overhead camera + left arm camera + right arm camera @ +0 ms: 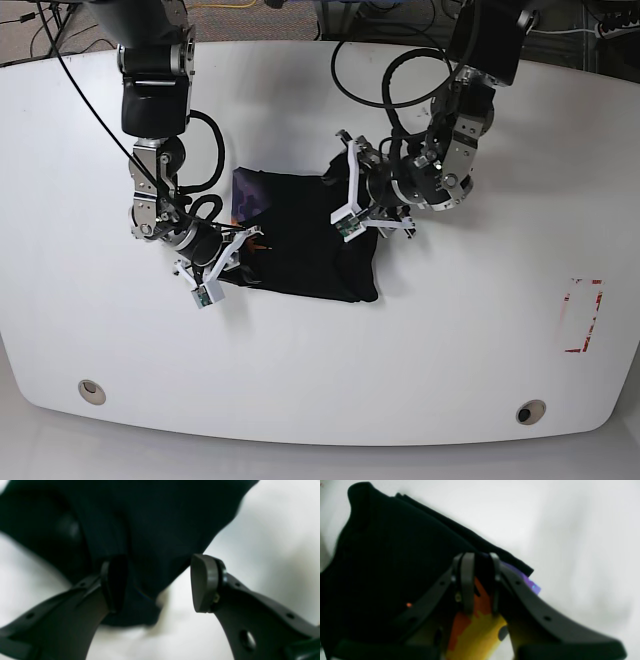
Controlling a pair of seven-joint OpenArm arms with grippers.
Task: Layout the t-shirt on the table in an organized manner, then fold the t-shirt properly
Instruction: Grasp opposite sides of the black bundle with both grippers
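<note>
Holes: two round ones near the table's (450, 370) near edge, one toward the view's left (91, 391), one toward its right (531, 411).
Tape (583, 281): red and white, on the view's right side, nearer than the shirt.
Right gripper (481, 556): at the shirt's view-left side; fingers narrow, black cloth showing between them; whether they grip it, I cannot tell.
Shirt (300, 250): on the table around its middle, black, bunched and uneven, between and under the two grippers.
Print (486, 627): orange and yellow with purple, partly showing by the right gripper.
Left gripper (158, 582): over the shirt's view-right part; fingers wide apart, cloth below blurred.
Cables (90, 43): beyond the table's far edge.
</note>
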